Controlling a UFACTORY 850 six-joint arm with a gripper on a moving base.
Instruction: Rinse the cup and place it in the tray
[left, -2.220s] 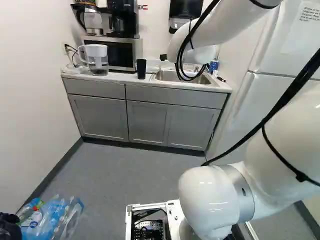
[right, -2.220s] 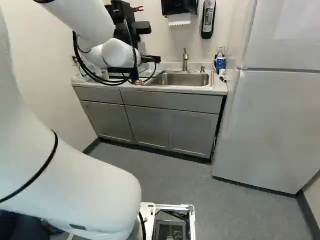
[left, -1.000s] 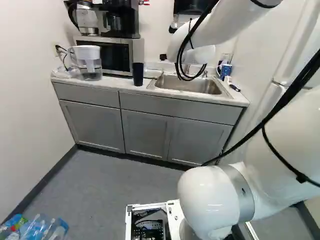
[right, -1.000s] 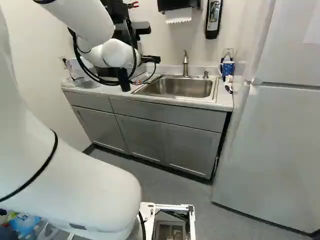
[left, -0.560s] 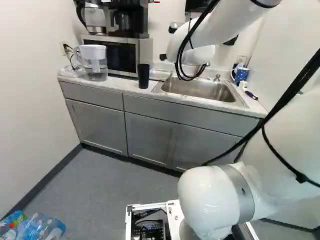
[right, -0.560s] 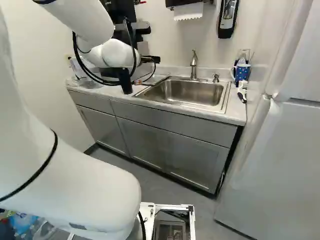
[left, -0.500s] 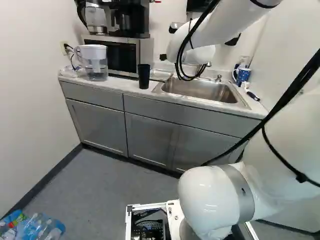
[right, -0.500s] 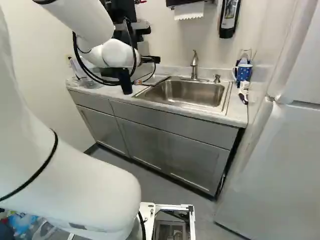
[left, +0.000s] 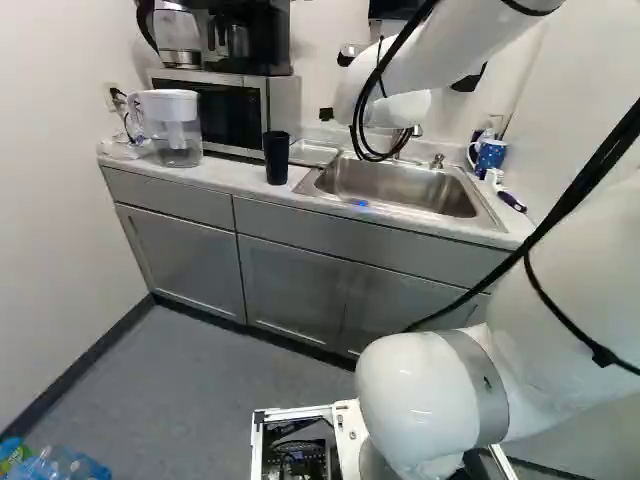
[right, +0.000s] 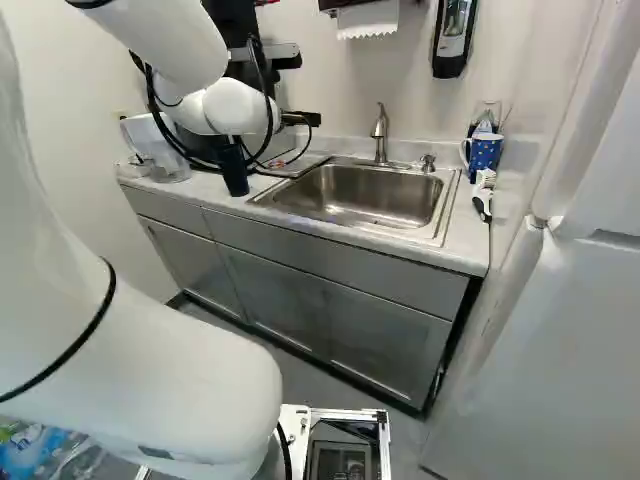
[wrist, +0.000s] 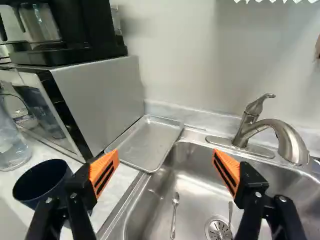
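Note:
In the right base view, part of my black gripper (right: 302, 118) shows past the white wrist, high over the counter. In the wrist view the gripper (wrist: 165, 167) is open, its orange pads wide apart with nothing gripped. A dark, empty-looking cup (wrist: 42, 181) stands upright on the counter outside the fingers, partly covered by one finger's linkage; the cup (left: 276, 158) also shows left of the sink in the left base view. The shallow metal tray (wrist: 149, 142) lies between microwave and sink. The sink (right: 355, 195) has a curved faucet (wrist: 280, 135).
A water pitcher (left: 176, 130) and a microwave (left: 232, 110) with coffee makers on top stand beyond the cup. Spoons (wrist: 174, 215) lie in the sink. A blue mug (right: 484, 150) is at the counter's far end, beside the fridge (right: 560, 350). Bottles (left: 55, 465) are on the floor.
The base has moved and turned; the counter and sink stand nearer than before. The arm holds the same pose over its lowest joint. The cup keeps its place on the counter.

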